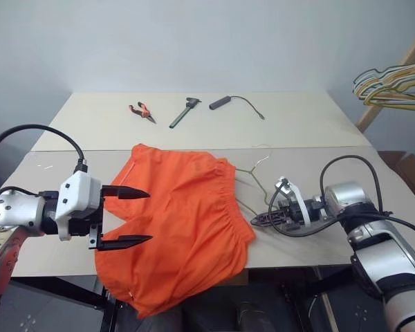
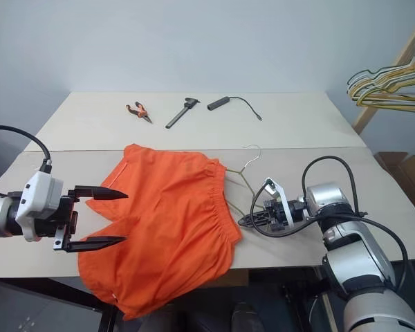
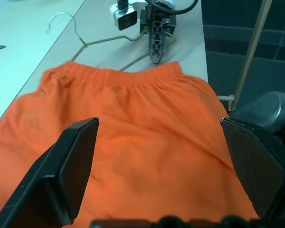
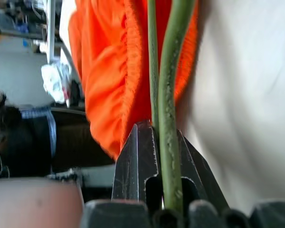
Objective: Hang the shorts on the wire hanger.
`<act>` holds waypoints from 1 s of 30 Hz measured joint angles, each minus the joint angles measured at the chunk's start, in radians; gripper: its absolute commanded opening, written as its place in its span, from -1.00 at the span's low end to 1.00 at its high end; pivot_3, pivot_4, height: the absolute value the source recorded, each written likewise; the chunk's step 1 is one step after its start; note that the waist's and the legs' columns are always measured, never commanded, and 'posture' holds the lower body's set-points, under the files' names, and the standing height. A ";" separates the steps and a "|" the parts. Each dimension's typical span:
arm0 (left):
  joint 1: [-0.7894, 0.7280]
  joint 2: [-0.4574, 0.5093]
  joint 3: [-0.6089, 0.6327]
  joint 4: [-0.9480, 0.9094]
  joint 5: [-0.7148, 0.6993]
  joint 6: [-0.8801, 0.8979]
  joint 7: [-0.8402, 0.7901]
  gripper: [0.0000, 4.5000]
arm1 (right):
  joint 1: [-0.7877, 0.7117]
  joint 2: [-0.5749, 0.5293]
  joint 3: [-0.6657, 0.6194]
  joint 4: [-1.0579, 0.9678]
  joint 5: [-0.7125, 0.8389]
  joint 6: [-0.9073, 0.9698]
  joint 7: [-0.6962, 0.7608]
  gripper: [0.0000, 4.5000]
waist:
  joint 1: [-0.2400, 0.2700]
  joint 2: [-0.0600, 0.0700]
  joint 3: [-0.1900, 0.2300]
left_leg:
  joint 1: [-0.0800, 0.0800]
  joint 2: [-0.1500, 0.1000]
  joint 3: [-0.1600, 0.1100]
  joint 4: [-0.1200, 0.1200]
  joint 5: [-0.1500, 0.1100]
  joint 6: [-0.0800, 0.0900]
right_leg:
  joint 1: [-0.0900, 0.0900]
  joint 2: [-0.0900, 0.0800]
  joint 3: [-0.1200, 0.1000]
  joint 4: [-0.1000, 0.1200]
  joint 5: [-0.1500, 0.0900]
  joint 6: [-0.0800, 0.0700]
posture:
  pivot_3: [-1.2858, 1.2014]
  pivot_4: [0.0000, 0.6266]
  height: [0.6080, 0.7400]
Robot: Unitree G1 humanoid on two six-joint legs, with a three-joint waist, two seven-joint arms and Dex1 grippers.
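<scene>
The right gripper was closed on the wire hanger, half under the shorts on the table, while the left gripper, wide open and empty, hovered beside them; threading seemed in hand, needing a pinch of waistband next.

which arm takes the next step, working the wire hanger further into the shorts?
Right. The right gripper is already shut on the wire hanger at the shorts waistband. The left gripper hovers open over the far leg, better suited to steadying fabric.

Silver arms, black cables, black-fingered left pincer.
</scene>
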State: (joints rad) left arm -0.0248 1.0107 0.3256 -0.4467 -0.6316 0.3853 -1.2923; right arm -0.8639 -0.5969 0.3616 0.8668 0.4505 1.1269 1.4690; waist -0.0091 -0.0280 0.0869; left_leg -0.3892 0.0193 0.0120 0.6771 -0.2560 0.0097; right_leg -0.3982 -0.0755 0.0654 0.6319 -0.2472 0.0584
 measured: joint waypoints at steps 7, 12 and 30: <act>0.025 0.000 0.002 -0.009 0.000 0.000 0.001 0.99 | 0.017 0.004 -0.118 -0.004 -0.037 -0.093 -0.074 -1.00 | 0.000 0.000 0.000 | -0.002 0.000 0.000 0.000 0.000 0.000 | -0.003 -0.001 0.000 0.003 0.000 0.000 | 0.09 -0.85 1.00; 0.019 0.000 -0.002 -0.007 0.002 -0.006 0.001 0.99 | 0.067 -0.017 -0.166 -0.192 -0.044 -0.156 -0.120 -1.00 | -0.003 0.000 0.000 | -0.002 -0.001 0.001 0.000 0.000 0.000 | -0.006 -0.001 0.001 0.008 0.000 0.000 | 0.05 -0.87 1.00; -0.482 0.042 -0.128 0.382 0.122 -0.181 -0.128 0.99 | -0.065 -0.089 0.063 -0.930 -0.280 -0.241 -0.315 -1.00 | -0.040 0.002 -0.002 | -0.005 -0.001 0.001 0.002 0.001 -0.001 | -0.009 -0.001 0.001 0.010 0.000 0.000 | -0.03 -0.97 1.00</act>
State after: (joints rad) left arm -0.5067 1.0527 0.1973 -0.0648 -0.5097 0.2041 -1.4204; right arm -0.9288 -0.6861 0.4251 -0.0632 0.1704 0.8856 1.1543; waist -0.0495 -0.0265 0.0845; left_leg -0.3946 0.0182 0.0130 0.6787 -0.2554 0.0089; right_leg -0.4074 -0.0761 0.0663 0.6415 -0.2475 0.0583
